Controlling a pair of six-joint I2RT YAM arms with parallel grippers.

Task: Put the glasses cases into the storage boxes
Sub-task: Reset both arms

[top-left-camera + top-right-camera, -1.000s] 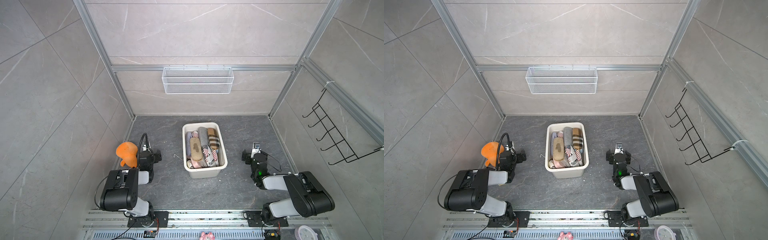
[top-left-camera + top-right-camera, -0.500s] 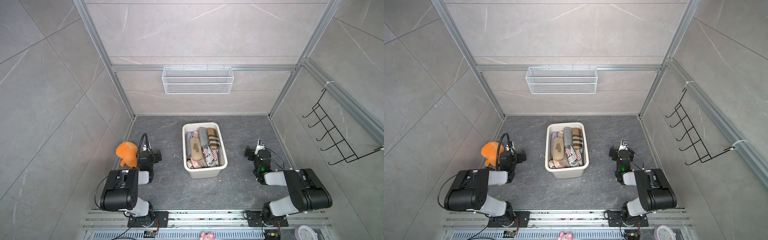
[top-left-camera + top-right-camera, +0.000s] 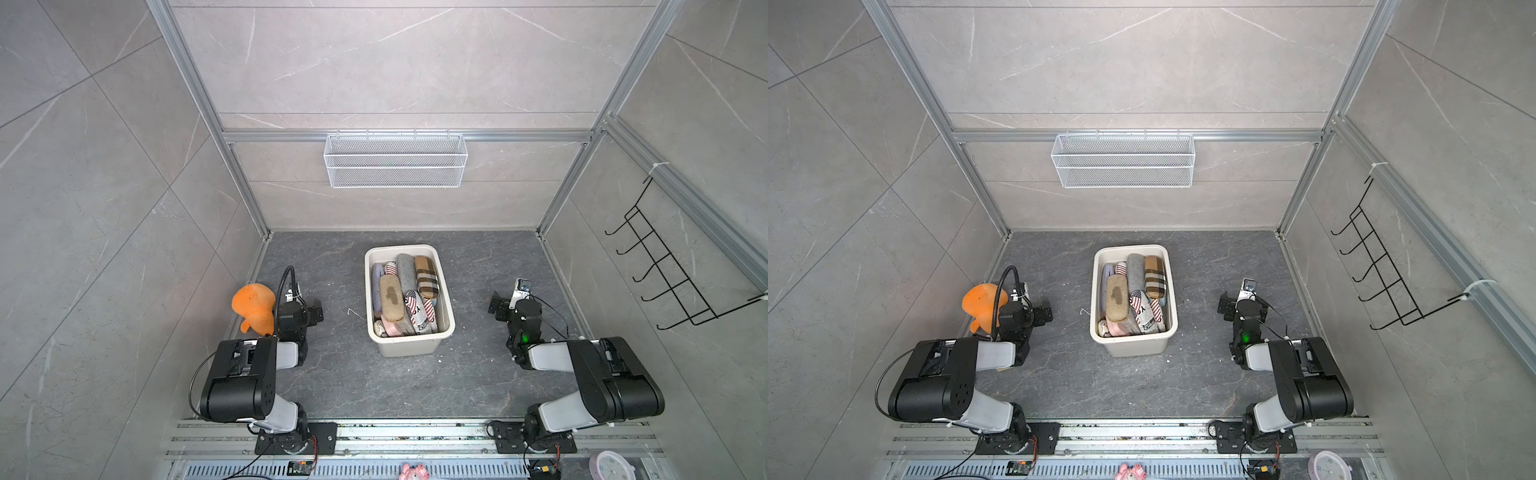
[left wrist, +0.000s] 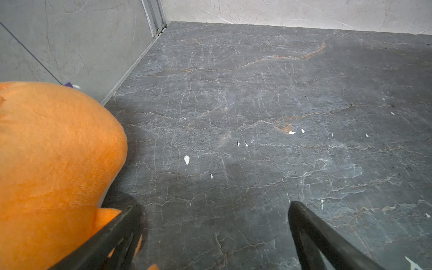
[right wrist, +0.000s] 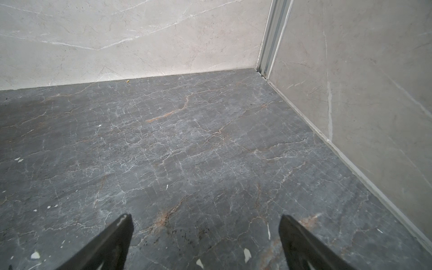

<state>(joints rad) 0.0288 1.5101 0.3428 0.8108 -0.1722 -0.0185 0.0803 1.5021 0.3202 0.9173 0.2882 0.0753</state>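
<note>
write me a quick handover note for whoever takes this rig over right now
Left gripper: open, empty, low over the floor beside the orange plush toy.
Right gripper: open, empty, over bare floor on the other side of the tub.
Glasses cases: all the ones in view lie piled inside the cream storage box at mid floor.
Done: no case shows on the floor in any view, so packing looks finished.
Left: nothing obvious; maybe confirm none is hidden behind the arms. The wire basket on the back wall appears empty.

The glasses cases are all piled in the storage box, parked mid-floor between both arms, plush toy tucked far left.
</note>
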